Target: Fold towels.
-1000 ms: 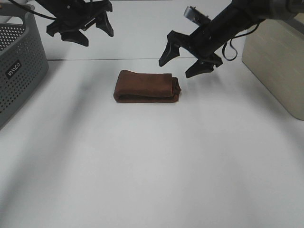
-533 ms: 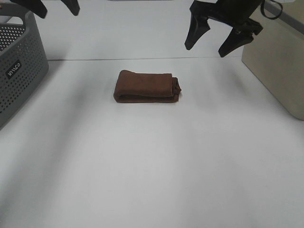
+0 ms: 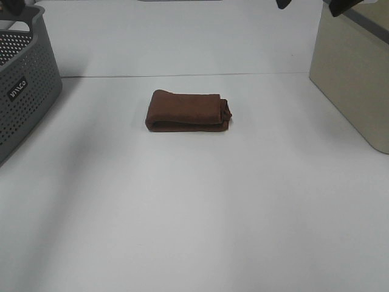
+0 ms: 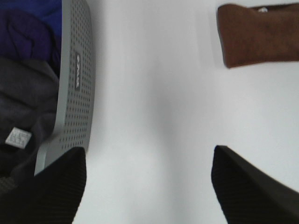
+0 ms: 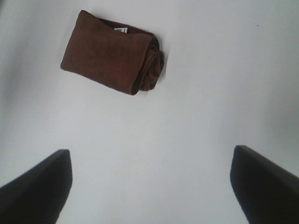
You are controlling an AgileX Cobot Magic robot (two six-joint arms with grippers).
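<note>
Exterior high view: nearest is bare table [image 3: 194,231], then mid-table the towel [image 3: 188,111] lies folded into a small thick packet w/ nothing touching it, so the folding looks done, I'd judge. Further back, grey basket [image 3: 27,91] on the left & beige box [image 3: 355,73] on the right are both cut off by the frame; arms barely show at the top edge. Wrist views: left claw [image 4: 149,186] and right claw [image 5: 149,179] both spread apart, empty, high above; basket contents just dark cloth, hard to make out.
</note>
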